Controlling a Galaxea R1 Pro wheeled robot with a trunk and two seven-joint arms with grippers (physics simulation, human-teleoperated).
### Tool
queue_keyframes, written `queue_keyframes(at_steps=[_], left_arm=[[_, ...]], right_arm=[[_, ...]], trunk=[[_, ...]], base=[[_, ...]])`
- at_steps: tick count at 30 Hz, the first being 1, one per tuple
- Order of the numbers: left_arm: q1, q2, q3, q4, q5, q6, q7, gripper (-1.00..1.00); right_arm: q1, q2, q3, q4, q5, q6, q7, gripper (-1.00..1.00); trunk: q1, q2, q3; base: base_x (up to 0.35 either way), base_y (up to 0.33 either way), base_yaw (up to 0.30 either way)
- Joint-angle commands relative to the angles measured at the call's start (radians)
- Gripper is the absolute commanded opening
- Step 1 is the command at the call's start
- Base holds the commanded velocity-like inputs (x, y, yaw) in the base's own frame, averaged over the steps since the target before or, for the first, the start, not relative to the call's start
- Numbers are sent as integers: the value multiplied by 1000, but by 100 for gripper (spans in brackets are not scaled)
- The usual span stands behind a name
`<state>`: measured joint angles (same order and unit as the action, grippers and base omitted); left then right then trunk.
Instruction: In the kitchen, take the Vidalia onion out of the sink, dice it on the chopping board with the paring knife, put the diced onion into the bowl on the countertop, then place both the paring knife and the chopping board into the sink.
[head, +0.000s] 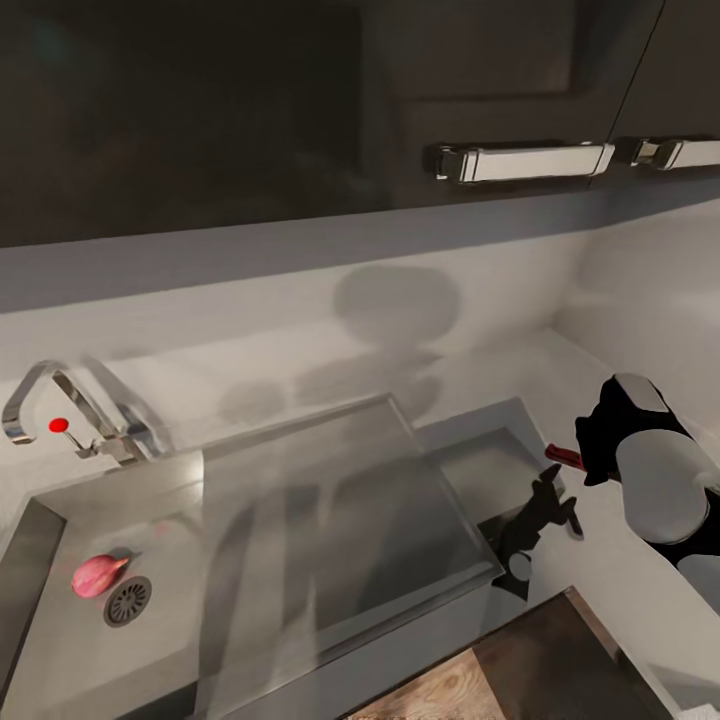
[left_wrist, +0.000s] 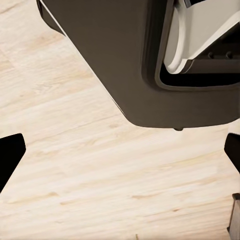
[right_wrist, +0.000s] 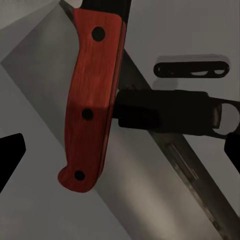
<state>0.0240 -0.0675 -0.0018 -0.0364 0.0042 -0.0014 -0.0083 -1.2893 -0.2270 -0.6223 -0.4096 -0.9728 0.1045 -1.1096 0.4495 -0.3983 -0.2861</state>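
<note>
Right claw (head: 585, 462) is open over the paring knife (right_wrist: 92, 100), not holding it, above the light table (head: 600, 560) just beside the steel drainboard (head: 340, 500); the reddish handle end shows past the claw in the head view. Right wrist view: handle is smooth reddish-brown wood with three dark rivets, gently curved, flaring at the butt; blade not clearly visible. Left claw (left_wrist: 120, 155): dark fingertips sit well apart at the frame edges, so it is open and empty, hanging over pale wood-grain flooring beside the robot's dark base. Vidalia onion (head: 98, 574), pinkish and teardrop-shaped, lies in the sink (head: 40, 640) next to the round drain, under the chrome tap (head: 60, 410) with red knob. Judgement: onion not yet fetched. Grip the knife, then keep it level and away from the drainboard edge; bring the free left claw down over the onion.
</note>
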Motion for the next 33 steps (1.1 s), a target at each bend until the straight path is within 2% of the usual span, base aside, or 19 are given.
queue_keyframes(at_steps=[1,15,33], left_arm=[[1,0,0,-2,0,0,-1,100],[1,0,0,-2,0,0,-1,100],[1,0,0,-2,0,0,-1,100]], right_arm=[[-1,0,-4,-1,2,11,-4,100],[-1,0,-4,-25,2,12,-5,100],[-1,0,-3,-26,2,11,-6,100]], trunk=[[0,-2,-3],[0,-2,-24],[0,-2,-39]], base=[[0,0,0],[0,0,0],[0,0,13]])
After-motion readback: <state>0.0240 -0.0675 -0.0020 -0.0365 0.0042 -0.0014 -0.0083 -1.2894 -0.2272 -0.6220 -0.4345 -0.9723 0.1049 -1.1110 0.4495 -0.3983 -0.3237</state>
